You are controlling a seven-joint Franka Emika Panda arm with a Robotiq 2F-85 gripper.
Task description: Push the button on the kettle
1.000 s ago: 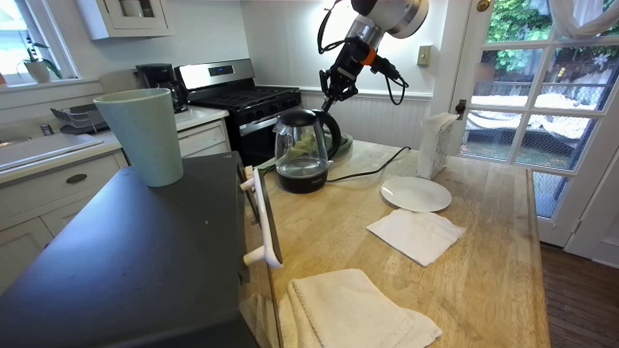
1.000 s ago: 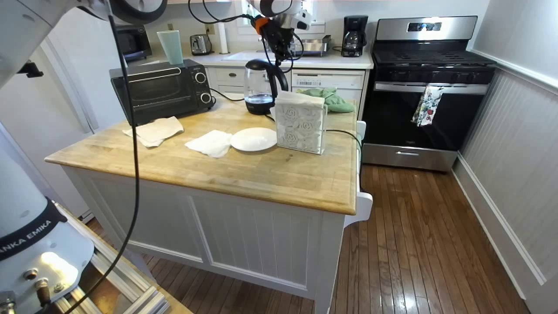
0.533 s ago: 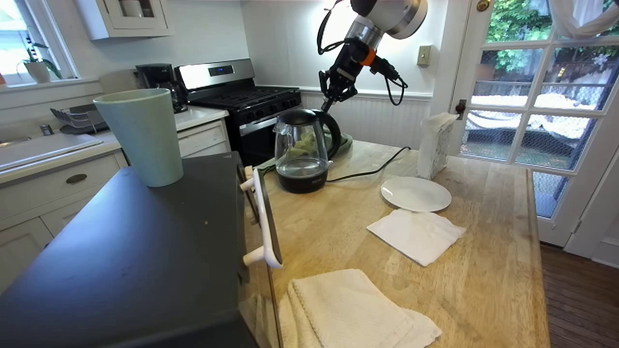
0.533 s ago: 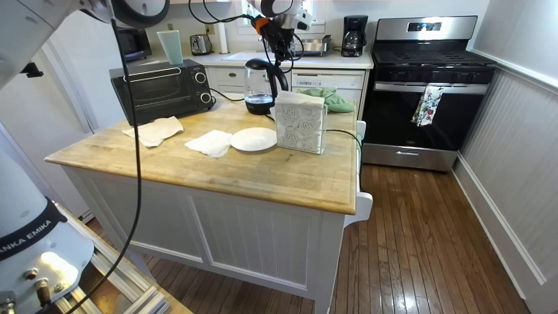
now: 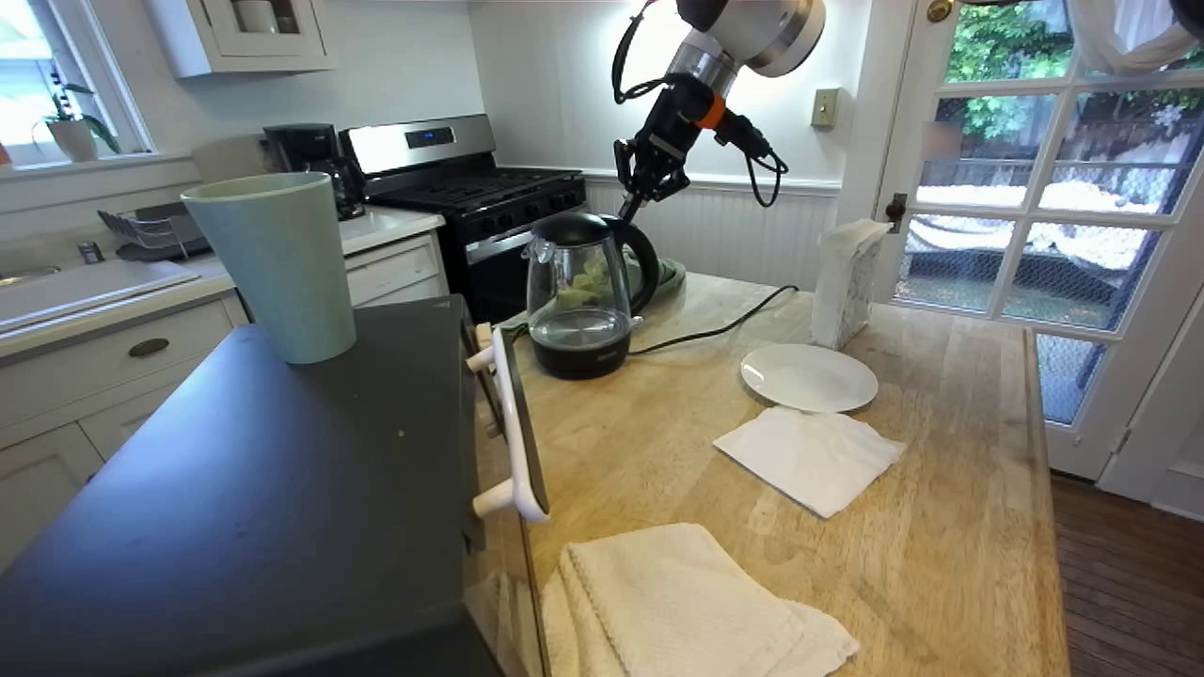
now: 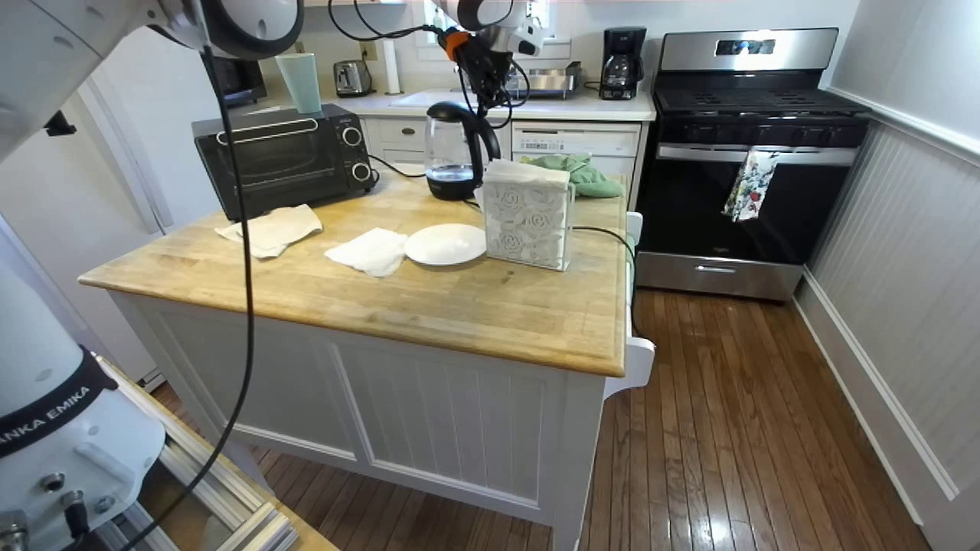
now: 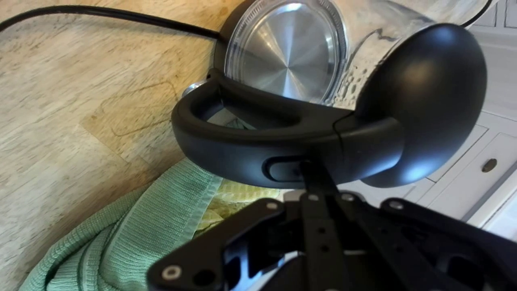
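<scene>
Home kitchen. Stove (image 6: 749, 136), floral towel (image 6: 751, 185) hung on front. Beside stove: counter (image 6: 582, 112), coffee maker (image 6: 622, 64). Farther from stove: sink (image 5: 103, 282), toaster (image 6: 353, 78). Near stove: wood-topped island (image 6: 367, 306). Away from stove: paned door (image 5: 1035, 216), greenery (image 5: 1000, 45) beyond.

The glass kettle (image 5: 578, 303) is seen upright in both exterior views, its black lid (image 7: 426, 103) closed, some liquid (image 6: 452, 173) held low above the black base (image 5: 580, 362). In an exterior view, it is placed toward 10 o'clock on the wooden tabletop (image 5: 640, 461), its looped black handle (image 5: 650, 263) turned toward 2 o'clock. In the wrist view, an oval button (image 7: 280, 170), partly covered, is set into the handle at 8 o'clock from the lid; a round metal floor (image 7: 284, 64) is seen at 12 o'clock from it.
</scene>
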